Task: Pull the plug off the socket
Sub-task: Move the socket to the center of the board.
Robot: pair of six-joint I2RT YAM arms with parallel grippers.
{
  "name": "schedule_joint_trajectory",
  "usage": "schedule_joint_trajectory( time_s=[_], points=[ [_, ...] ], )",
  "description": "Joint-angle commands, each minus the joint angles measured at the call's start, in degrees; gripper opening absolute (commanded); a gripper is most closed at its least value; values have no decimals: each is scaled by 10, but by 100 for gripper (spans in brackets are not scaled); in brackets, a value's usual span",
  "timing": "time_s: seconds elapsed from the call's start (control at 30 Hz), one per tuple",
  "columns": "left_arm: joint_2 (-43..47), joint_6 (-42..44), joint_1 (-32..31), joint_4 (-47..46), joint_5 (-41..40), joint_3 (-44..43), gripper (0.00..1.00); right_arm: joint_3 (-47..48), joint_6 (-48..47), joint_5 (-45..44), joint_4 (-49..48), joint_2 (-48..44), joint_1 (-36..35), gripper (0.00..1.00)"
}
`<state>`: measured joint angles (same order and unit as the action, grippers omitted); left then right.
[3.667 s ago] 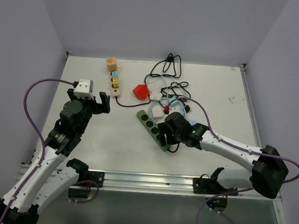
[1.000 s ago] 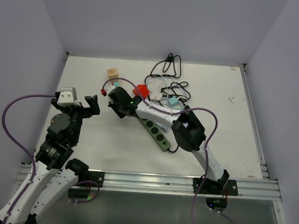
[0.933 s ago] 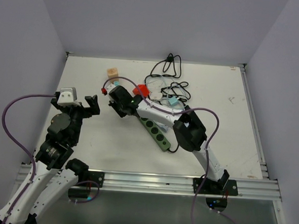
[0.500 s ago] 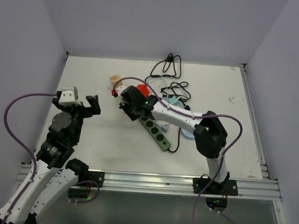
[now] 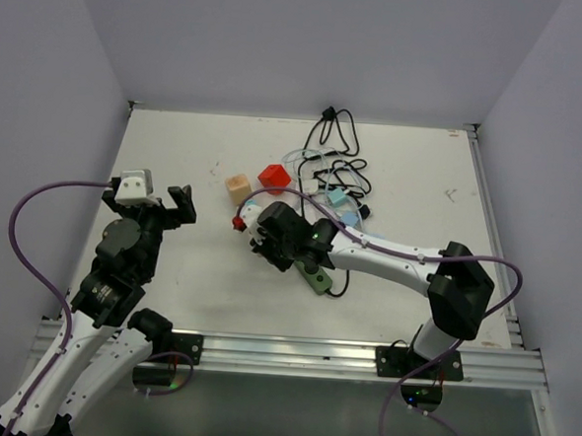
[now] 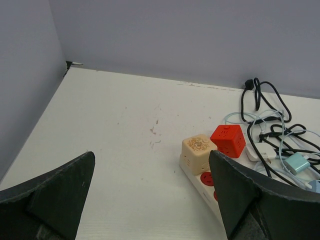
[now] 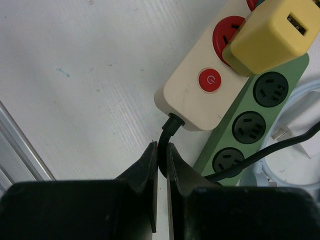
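A cream power strip (image 7: 200,95) with red sockets lies partly over a green power strip (image 7: 250,122). A yellow plug cube (image 7: 267,32) sits in one red socket (image 7: 224,31), next to the red power button (image 7: 209,80). My right gripper (image 7: 161,150) is shut on the strip's black cord (image 7: 170,125) right where it leaves the strip. From above, this gripper (image 5: 270,238) covers the strip's near end. A beige cube (image 6: 200,152) stands on the strip's far end. My left gripper (image 6: 155,200) hangs open and empty to the left, apart from the strip.
A red cube (image 5: 274,176) lies just beyond the beige cube (image 5: 237,185). A tangle of black and white cables (image 5: 329,166) and a light-blue plug (image 5: 338,198) sit at the back. The green strip (image 5: 314,276) pokes out near the right arm. Walls close in on three sides.
My right arm has swung from the far left toward the near right, dragging the cream strip and beige cube by the cord. The left arm has stayed put and open.
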<state>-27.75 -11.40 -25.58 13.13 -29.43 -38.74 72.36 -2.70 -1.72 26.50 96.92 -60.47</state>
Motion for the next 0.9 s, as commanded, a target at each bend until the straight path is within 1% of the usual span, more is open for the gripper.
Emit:
schedule_joint_trajectory(
  time_s=[0.0,0.1,0.27,0.47,0.67,0.77,0.87],
  points=[
    [-3,1,-2,-7,-6,0,100,-28,-15,39,-31,-42,-18,0],
    [-3,1,-2,-6,-7,-1,99,-55,-11,51,-44,-46,-32,0],
    [-7,3,-2,-7,-4,-1,100,-77,-3,46,-35,-46,-57,0],
    [-10,3,-2,-6,-1,-1,100,-112,-1,71,-31,-66,-73,0],
    [-12,1,-2,-8,5,0,100,-154,-5,86,-50,-84,-81,0],
    [-16,1,-2,-8,8,0,100,-174,3,107,-64,-88,-82,4],
    [-18,2,-2,-8,11,-1,100,-195,16,111,-86,-88,-84,5]
  ],
)
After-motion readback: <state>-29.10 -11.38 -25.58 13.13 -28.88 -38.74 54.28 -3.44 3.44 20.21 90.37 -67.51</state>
